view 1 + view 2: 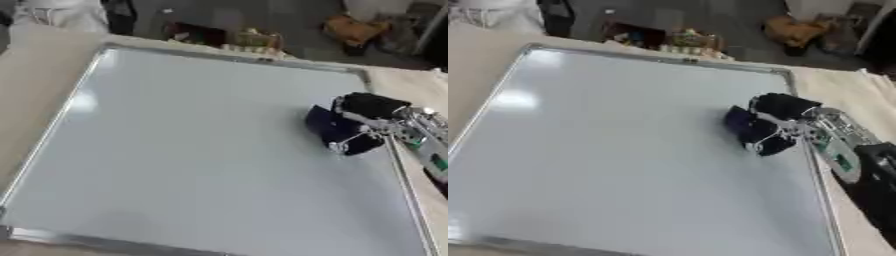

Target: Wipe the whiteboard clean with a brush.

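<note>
A large whiteboard (pixel 192 145) with a silver frame lies flat on the table and fills most of both views; its surface looks bare, with only light glare. My right hand (pixel 372 117) comes in from the right edge and rests on the board's right side. Its fingers are curled round a dark blue-black brush (pixel 331 129) that presses on the board. The brush also shows in the right eye view (pixel 750 129) under the right hand (pixel 785 112). My left hand is in neither view.
A table (pixel 39 85) covered in beige cloth shows left and right of the board. Beyond the far edge lie a dark floor, small coloured objects (pixel 249 40) and an orange thing (pixel 354 30). My right forearm (pixel 859 165) reaches in across the board's right frame.
</note>
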### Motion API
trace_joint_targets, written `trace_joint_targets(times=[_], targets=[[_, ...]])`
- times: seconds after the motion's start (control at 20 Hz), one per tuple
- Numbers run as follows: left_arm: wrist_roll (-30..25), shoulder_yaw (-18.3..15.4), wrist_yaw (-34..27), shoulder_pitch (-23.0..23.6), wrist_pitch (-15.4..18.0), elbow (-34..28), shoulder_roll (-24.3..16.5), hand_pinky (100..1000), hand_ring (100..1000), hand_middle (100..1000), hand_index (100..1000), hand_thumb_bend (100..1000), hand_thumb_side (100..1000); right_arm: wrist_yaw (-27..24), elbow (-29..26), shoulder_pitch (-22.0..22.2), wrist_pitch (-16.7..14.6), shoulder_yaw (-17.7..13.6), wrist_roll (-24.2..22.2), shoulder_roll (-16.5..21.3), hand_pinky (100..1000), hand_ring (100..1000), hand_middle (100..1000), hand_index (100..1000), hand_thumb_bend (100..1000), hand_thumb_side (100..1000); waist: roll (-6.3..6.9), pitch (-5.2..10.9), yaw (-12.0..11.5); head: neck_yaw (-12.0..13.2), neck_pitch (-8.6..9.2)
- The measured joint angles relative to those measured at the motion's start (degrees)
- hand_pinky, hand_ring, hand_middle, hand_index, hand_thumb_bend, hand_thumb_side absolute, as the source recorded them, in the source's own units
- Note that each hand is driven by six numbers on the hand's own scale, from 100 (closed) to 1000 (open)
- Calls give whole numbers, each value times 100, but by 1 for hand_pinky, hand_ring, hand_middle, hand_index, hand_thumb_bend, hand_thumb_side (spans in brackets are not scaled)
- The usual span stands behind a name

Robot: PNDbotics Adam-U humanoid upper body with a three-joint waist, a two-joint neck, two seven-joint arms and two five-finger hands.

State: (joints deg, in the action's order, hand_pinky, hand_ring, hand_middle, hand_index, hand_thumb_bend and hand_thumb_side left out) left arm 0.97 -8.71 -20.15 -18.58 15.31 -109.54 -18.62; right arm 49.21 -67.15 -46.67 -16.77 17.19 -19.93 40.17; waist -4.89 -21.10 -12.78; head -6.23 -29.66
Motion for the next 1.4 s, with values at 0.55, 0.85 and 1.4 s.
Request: trace_joint_targets(times=[0.55,0.85,1.4], targets=[[8,0,0,0,30,7,0,674,643,571,629,266,977,353,449,-152,-42,-132,292,-67,559,615,191,164,100,276,27,31,-36,-89,-1],[9,0,0,0,35,29,0,675,644,571,629,266,976,355,456,-165,-144,-117,234,-61,560,615,193,165,100,248,31,35,-52,-101,-1],[9,1,-4,-1,41,31,0,675,645,572,629,269,973,-156,-306,83,-482,209,-558,169,556,606,186,161,100,215,73,63,-53,-100,-52]])
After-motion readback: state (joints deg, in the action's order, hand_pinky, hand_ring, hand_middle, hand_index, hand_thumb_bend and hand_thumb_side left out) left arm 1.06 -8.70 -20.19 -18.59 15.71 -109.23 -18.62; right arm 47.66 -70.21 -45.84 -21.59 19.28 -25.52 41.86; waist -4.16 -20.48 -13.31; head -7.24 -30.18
